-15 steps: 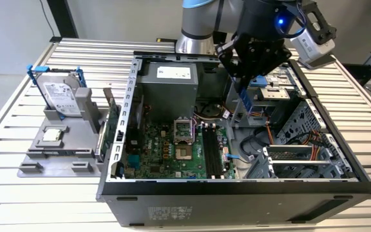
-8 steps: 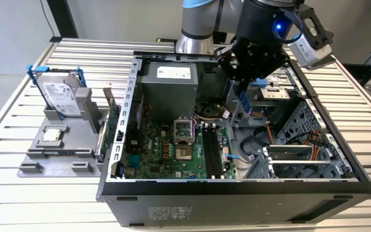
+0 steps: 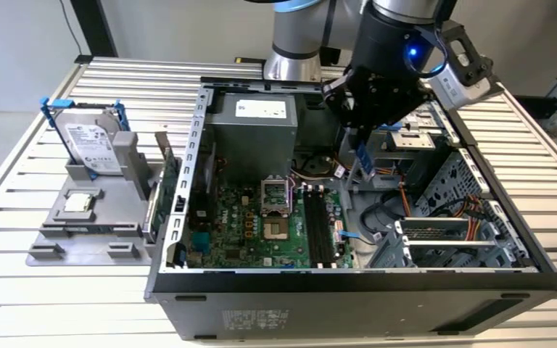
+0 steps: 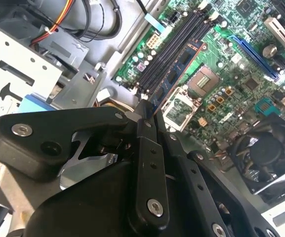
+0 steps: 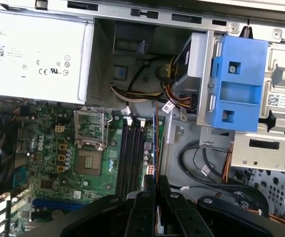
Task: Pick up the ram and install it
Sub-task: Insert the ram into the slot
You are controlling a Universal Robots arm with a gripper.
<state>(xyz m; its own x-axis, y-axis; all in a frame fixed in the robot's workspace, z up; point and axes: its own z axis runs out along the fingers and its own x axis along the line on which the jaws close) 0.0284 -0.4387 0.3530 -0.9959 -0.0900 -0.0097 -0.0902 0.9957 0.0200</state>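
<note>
My gripper [image 3: 361, 143] hangs inside the open computer case, shut on the ram [image 3: 365, 165], a thin dark blue-green stick held on edge and pointing down. It hovers above the motherboard [image 3: 244, 235], a little toward the exterior view's right of the black memory slots [image 3: 319, 226]. In the first wrist view the ram [image 5: 155, 138] is an edge-on line rising from the gripper [image 5: 156, 190], just beside the slots [image 5: 131, 153]. In the second wrist view the ram [image 4: 179, 66] reaches out from the gripper [image 4: 144, 111] alongside the slots [image 4: 174, 47].
The power supply [image 3: 254, 123] fills the case's back left part. Cables [image 3: 385, 212] and a drive cage [image 3: 448, 239] lie to the exterior view's right, with a blue bracket [image 5: 238, 84]. A hard drive in a blue frame [image 3: 93, 145] and an upright green card [image 3: 167, 181] stand left of the case.
</note>
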